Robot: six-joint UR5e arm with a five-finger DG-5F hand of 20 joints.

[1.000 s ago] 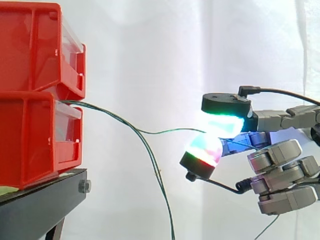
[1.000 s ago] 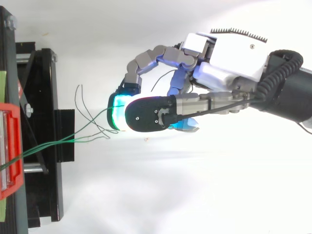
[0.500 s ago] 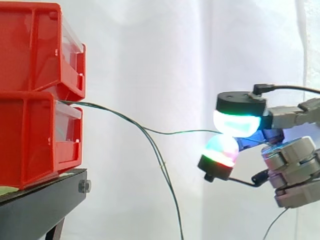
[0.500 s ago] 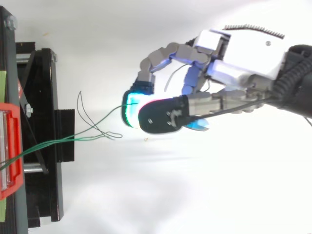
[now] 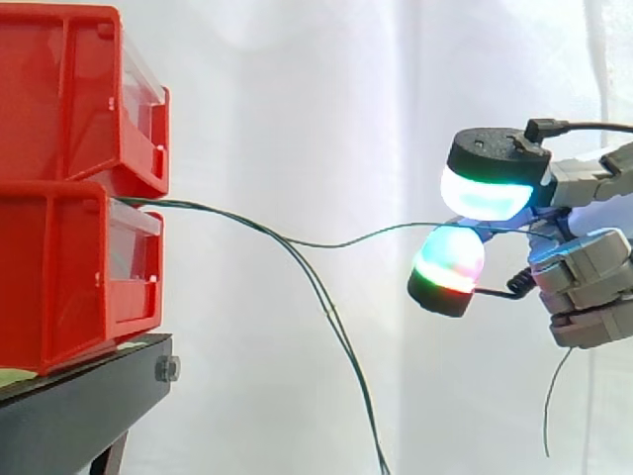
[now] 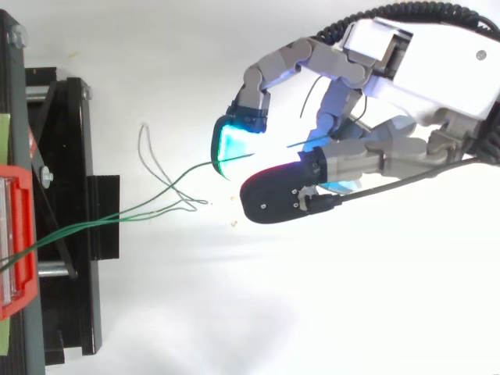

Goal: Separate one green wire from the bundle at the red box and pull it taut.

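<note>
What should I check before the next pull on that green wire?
1. One green wire apart from the other wires: ok. It rises to the hand, and they hang down.
2. Hand's hold on it: cannot tell.
3. Tautness: not ok. It sags midway.
4. Anchor at the red bins: ok. It comes out between them.
5. Other wires off the hand: ok.

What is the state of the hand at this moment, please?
Hand: cannot tell; the green wire from the red box runs up to it, but a grip is not clear.
</note>
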